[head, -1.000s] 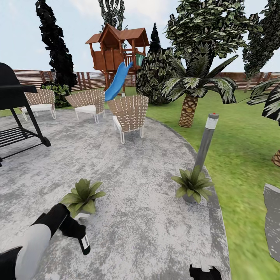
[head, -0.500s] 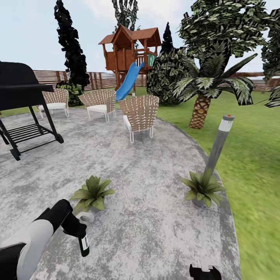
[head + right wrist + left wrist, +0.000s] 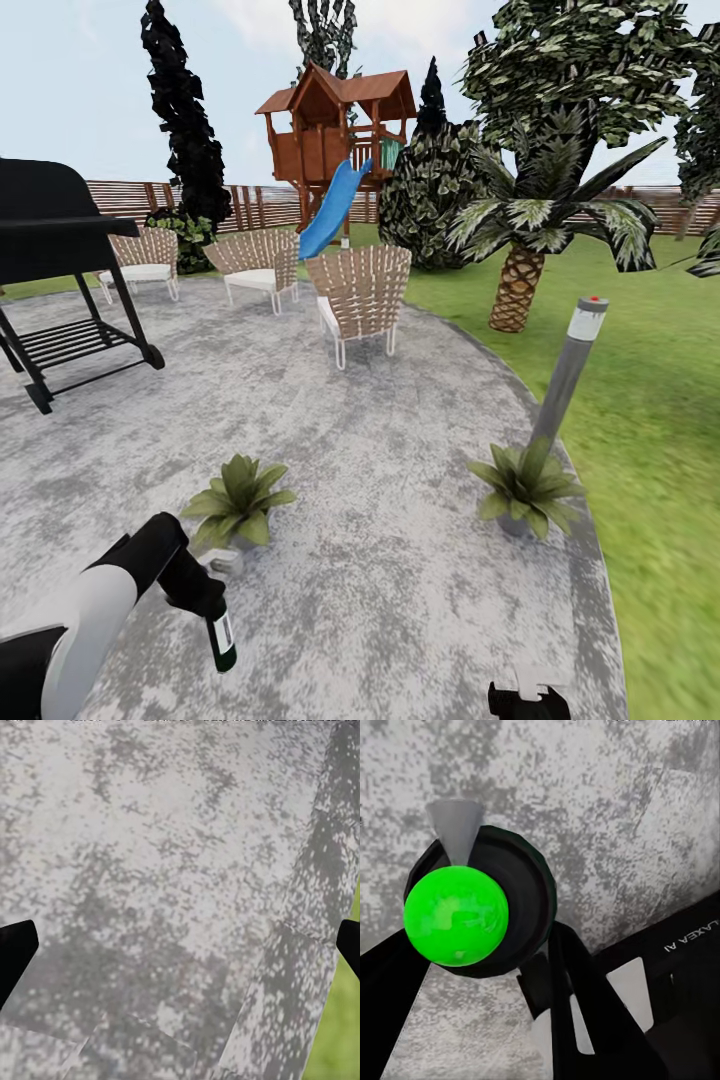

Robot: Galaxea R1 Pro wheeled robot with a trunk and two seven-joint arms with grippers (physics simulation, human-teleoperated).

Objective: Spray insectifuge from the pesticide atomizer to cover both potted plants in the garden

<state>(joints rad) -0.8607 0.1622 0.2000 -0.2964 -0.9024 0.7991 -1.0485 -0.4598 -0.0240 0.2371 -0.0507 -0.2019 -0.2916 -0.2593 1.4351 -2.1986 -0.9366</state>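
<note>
The left pincer (image 3: 200, 598) is clenched on the pesticide atomizer (image 3: 221, 640), which hangs bottom-down over the grey mottled patio (image 3: 380, 560) at about seven o'clock in the head view; from the left wrist camera the bottle (image 3: 480, 904) shows end-on between dark fingers (image 3: 577, 982), its bright green top toward the lens. Just beyond that arm, near eight o'clock, one potted plant (image 3: 238, 500) sits on the paving; the other potted plant (image 3: 525, 487) stands at four o'clock by the patio edge, just beside a grey bollard lamp (image 3: 568, 370). The right pincer (image 3: 528, 700) peeks in at five o'clock; its fingertips (image 3: 15, 952) sit spread wide, released. Wicker chairs (image 3: 358, 292) stand toward twelve o'clock.
</note>
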